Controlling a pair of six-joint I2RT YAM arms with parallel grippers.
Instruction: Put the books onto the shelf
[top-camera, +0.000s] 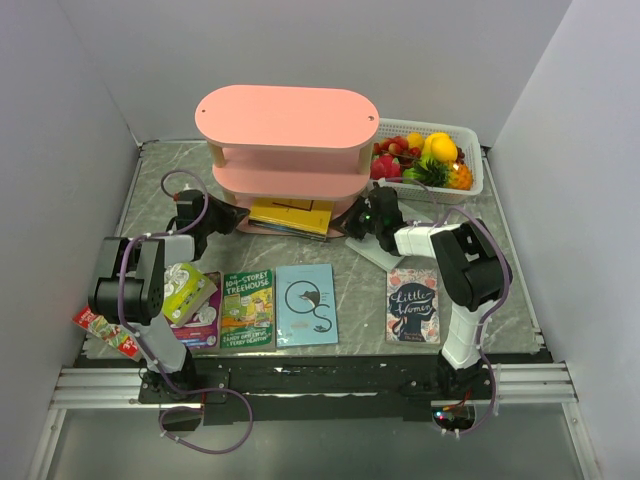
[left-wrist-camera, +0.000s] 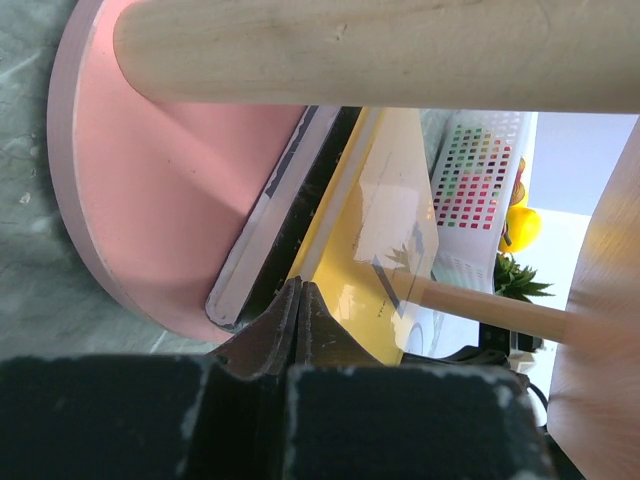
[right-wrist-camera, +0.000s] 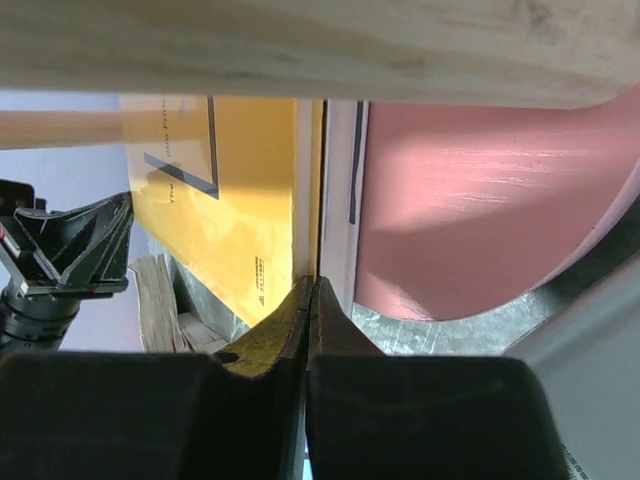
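The pink shelf stands at the back centre. A yellow book lies on top of a small stack on its bottom board. My left gripper is shut and empty, its tips at the stack's left edge. In the left wrist view, the left gripper meets the yellow book above a dark book on the pink board. My right gripper is also shut, pressed against the stack's right edge. On the table lie the green Treehouse book, a light blue book and Little Women.
A white basket of fruit stands right of the shelf. A lime green book on a purple one and a red book lie by the left arm. A grey-white book lies under the right arm. Wooden posts flank both grippers.
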